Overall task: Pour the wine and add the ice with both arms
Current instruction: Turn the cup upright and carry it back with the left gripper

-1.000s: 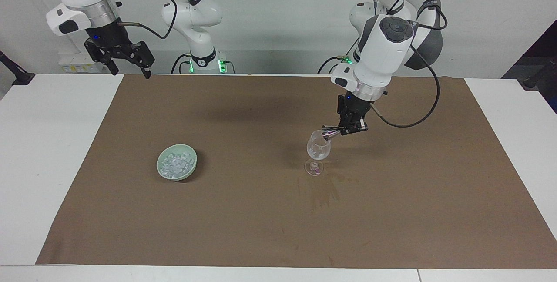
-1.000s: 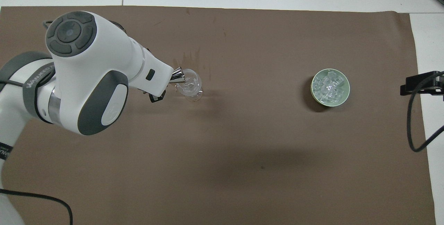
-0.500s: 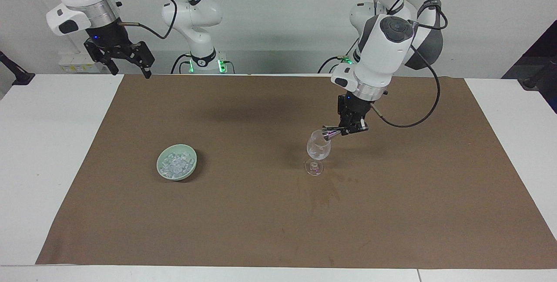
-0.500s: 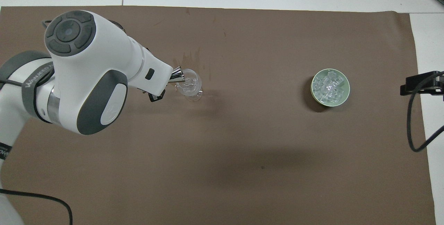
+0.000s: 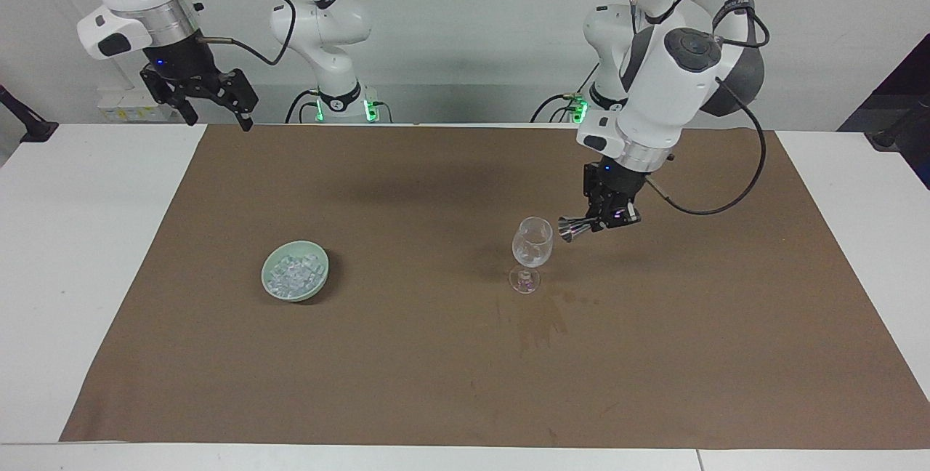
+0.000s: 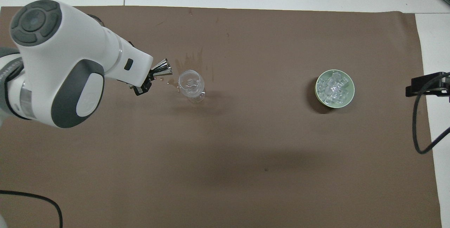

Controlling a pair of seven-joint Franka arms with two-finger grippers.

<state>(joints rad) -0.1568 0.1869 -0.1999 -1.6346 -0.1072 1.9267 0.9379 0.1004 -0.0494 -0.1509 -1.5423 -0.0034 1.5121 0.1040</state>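
Your left gripper [image 5: 607, 215] hangs over the brown mat [image 5: 436, 384], closed on a small metal jigger [image 5: 574, 227] that lies tipped on its side with its flared mouth toward the wine glass [image 5: 532, 244]. The mouth stands just beside the glass's rim, not over it.

Risk first. Any liquid left in the jigger would now drip onto the mat instead of into the glass, because the mouth is tilted yet off the bowl; a few wet spots [image 6: 165, 80] already show on the mat between the two. A swing of the jigger back toward the glass could also strike the rim, and a stemmed glass on a narrow foot would likely topple.

The ice [image 5: 294, 275] is heaped in a pale green bowl [image 5: 320, 251] on the mat, well apart from the glass, toward the right arm's end of the table and about level with the glass in distance from the robots. No gripper is close to it.

Your right gripper [image 5: 211, 97] waits raised over its own side of the table, about as far from the robots as the bowl — fingers spread, holding nothing. The overhead view shows only its tip [image 6: 427, 85], well clear of the bowl.
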